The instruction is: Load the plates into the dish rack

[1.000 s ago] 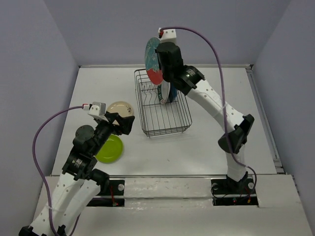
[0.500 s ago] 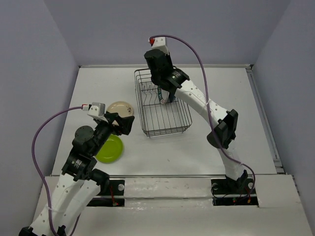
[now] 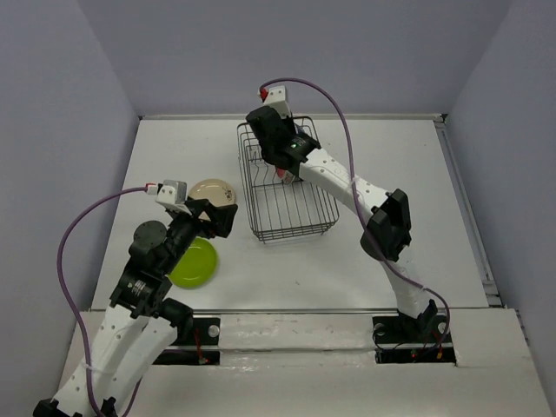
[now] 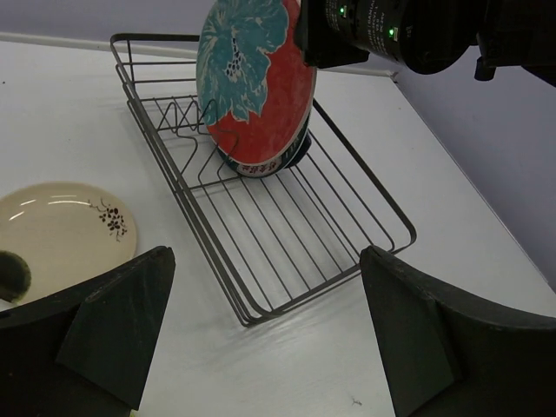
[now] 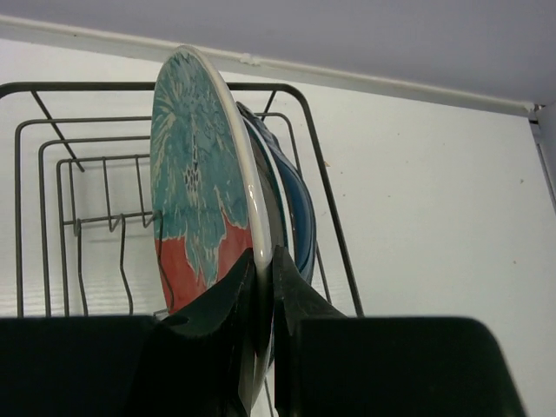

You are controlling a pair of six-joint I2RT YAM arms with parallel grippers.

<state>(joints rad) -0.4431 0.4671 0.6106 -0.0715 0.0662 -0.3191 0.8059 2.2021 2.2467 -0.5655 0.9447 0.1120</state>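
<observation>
The right gripper clamps the rim of the red plate, which stands on edge at its twelve o'clock inside the dish rack; the left gripper gapes empty.

White tabletop, boxed in on three sides by plain lavender-grey walls; thin white strip along the far edge.

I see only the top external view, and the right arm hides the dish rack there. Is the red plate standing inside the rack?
Observer: Yes. In the left wrist view the red plate stands upright inside the dish rack, next to the tines.
Operator: Thank you. Does the right gripper hold it, or is it let go?
Observer: It holds it. The right gripper is shut on the plate's rim.
</observation>
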